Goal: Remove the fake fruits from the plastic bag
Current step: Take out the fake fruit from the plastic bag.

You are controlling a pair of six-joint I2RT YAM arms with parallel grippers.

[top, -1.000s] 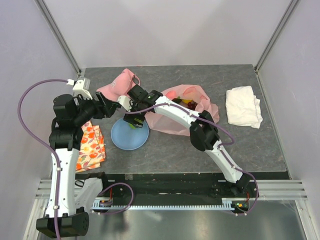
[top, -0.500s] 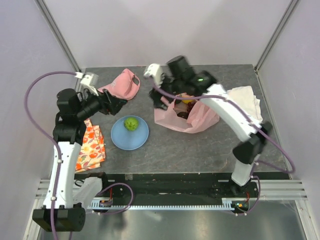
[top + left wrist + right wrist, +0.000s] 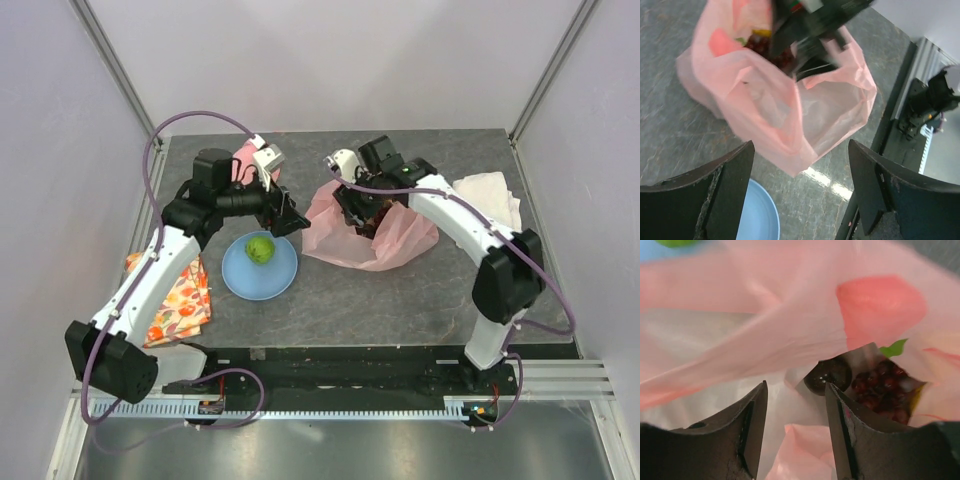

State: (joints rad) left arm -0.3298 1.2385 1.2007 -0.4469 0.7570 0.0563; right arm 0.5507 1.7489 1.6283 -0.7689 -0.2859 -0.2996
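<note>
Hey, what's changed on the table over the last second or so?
The right gripper let go of the round green plastic fruit on the blue plate and swung back into the translucent pink plastic bag, jaws open. The left gripper reached right toward the bag's edge, open. The white cloth and floral cloth stayed put.

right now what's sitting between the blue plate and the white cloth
The pink plastic bag lies between the blue plate and the white cloth, with the right gripper at its mouth. The top external view shows this.

A robotics lab cell: pale panel walls (image 3: 350,60), aluminium posts (image 3: 115,70), grey surface (image 3: 400,290), slotted mounting rail (image 3: 330,408) along its near edge.
</note>
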